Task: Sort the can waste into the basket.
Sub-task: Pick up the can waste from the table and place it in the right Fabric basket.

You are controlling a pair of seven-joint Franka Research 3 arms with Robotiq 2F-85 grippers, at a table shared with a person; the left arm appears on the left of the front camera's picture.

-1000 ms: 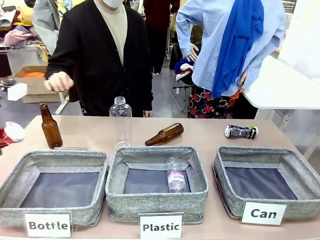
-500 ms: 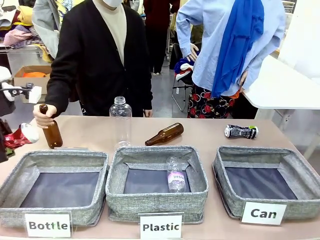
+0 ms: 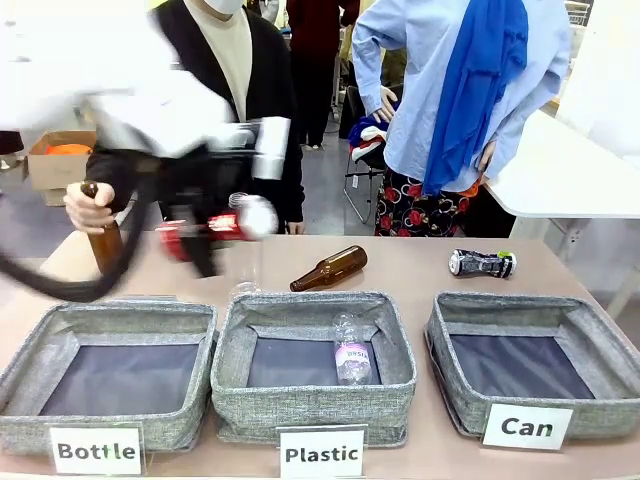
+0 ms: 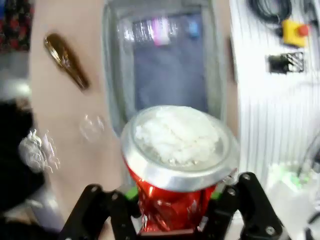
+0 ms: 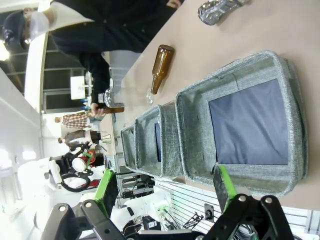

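Observation:
My left gripper [image 3: 203,232] is shut on the crushed red can [image 3: 225,227], which hangs blurred above the table behind the "Bottle" and "Plastic" baskets. In the left wrist view the red can [image 4: 175,200] sits between the jaws of my left gripper [image 4: 172,212], its silver end facing the camera. The dark crushed can [image 3: 482,263] lies on the table behind the "Can" basket [image 3: 520,305], which holds nothing. In the right wrist view my right gripper [image 5: 165,192] stands open over the near wall of the "Can" basket [image 5: 195,130], with the dark can [image 5: 217,10] beyond.
The "Plastic" basket [image 3: 312,400] holds a clear bottle [image 3: 351,350]. The "Bottle" basket [image 3: 110,315] sits at the left. A brown bottle [image 3: 331,268] lies behind the baskets. A person's hand [image 3: 88,208] grips an upright brown bottle [image 3: 104,248]. A clear bottle [image 3: 244,280] stands partly behind my arm.
My left arm has swung in from the left edge to the right over the table, carrying the red can. The person's hand came down and took hold of the upright brown bottle.

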